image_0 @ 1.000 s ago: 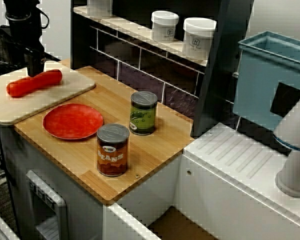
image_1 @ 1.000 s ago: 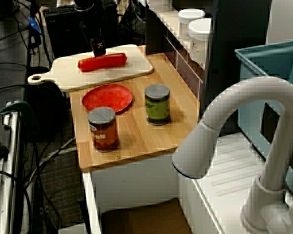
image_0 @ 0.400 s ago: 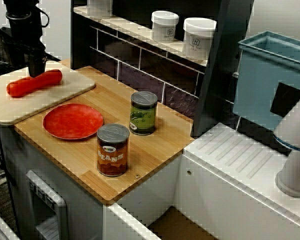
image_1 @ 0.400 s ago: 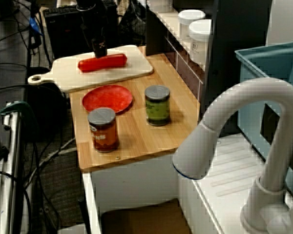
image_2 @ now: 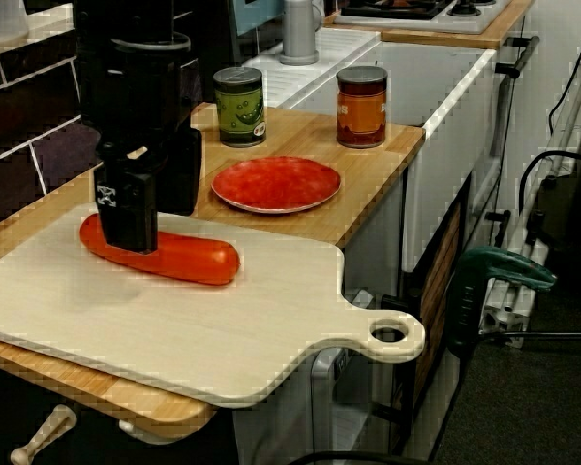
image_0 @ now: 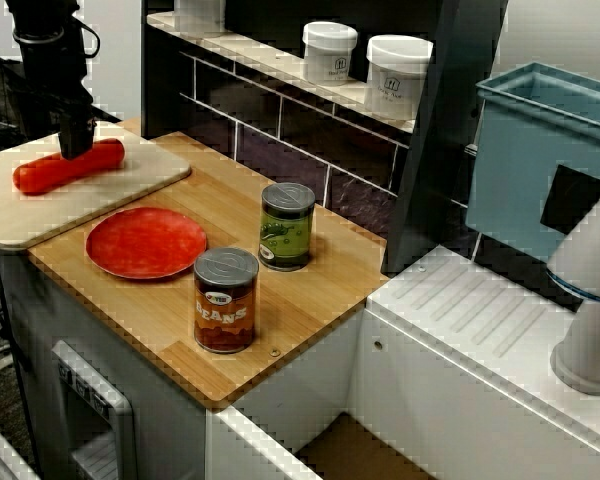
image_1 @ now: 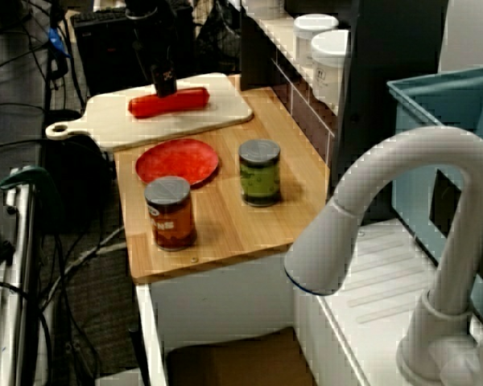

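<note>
Where the counter is seen from its long side, the gripper (image_0: 77, 148) hangs upright just above the red sausage (image_0: 45, 172), which lies on the pale cutting board (image_0: 100, 195) at the far left. Nearer the middle of the wooden counter are a red plate (image_0: 145, 242), a beans can (image_0: 225, 300) and a green can (image_0: 286, 226), all well apart from the gripper.

Seen past the white faucet (image_1: 386, 209), the gripper (image_1: 166, 87) is over the sausage (image_1: 185, 100) left of its middle. The sausage lies along the board (image_1: 105, 125), and the plate (image_1: 177, 161) sits just beside the board's near edge.

From the cutting-board end, one black finger (image_2: 128, 208) covers the front of the sausage (image_2: 189, 260) near the end closer to the tiled wall. The rest of the gripper (image_2: 147, 231) stands behind it. I cannot tell whether the jaws are pressing on the sausage.
</note>
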`<action>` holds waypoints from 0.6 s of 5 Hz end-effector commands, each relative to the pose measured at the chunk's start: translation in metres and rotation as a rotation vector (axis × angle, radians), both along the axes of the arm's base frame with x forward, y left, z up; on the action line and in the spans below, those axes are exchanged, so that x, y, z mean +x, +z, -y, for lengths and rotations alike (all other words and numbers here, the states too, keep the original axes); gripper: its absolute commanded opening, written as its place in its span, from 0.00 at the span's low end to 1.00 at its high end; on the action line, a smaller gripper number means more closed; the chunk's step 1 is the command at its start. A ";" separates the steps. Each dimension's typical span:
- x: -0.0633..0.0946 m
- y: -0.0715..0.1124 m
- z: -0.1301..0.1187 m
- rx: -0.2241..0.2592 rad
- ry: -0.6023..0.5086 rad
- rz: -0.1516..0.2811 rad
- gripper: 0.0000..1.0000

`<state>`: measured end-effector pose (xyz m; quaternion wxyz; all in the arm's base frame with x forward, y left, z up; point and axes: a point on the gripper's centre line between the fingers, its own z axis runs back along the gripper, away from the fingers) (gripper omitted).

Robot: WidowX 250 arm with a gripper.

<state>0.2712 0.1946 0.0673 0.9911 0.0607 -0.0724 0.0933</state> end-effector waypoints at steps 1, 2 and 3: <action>0.002 0.006 0.000 0.046 -0.006 0.028 1.00; 0.003 -0.001 -0.004 0.063 -0.007 0.018 1.00; 0.004 -0.005 -0.010 0.076 -0.003 0.003 1.00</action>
